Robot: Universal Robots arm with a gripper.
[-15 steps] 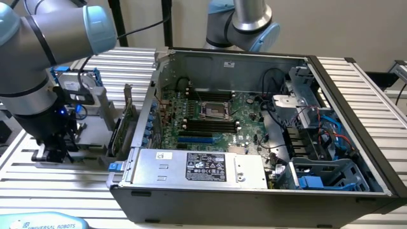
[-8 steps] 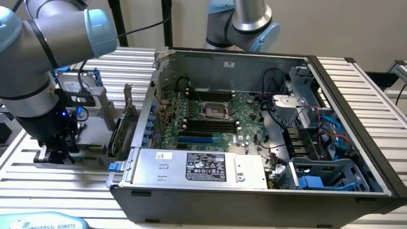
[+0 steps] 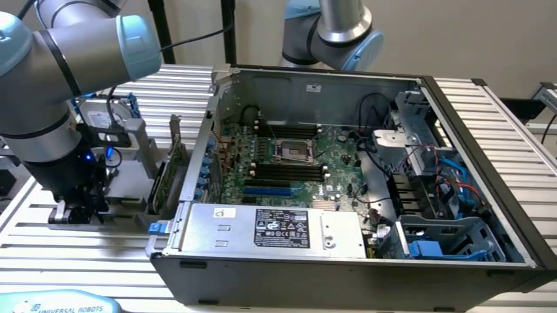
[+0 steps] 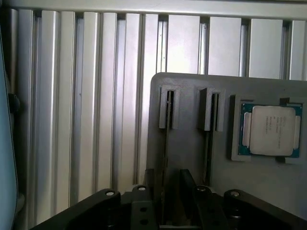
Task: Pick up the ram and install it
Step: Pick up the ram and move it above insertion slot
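1. My gripper hangs low at the exterior view's left. It is over the grey holder, which sits on the slatted aluminium table beside the open computer case.
2. Wrist view: my two dark fingers stand apart, one on each side of the slot nearest the holder's edge. There is a gap on both sides and nothing is clamped.
3. The ram stands on edge in that slot. It shows as a thin dark line running into the space between my fingers. Its chips cannot be made out from this angle.
4. A second slot runs parallel just beside the first, with another thin edge in it. It lies outside my fingers.
5. A processor chip, silver lid on a green board, lies flat in a recess of the holder beyond the second slot.
6. Exterior view: a taller green card stands upright between the holder and the case wall.
7. Inside the case the motherboard lies flat. Its long black memory slots sit just beside the processor socket. A blue slot lies between them and the power supply.
8. I cannot tell whether any of those slots holds a stick.
9. A second arm rises behind the case, well apart from me.
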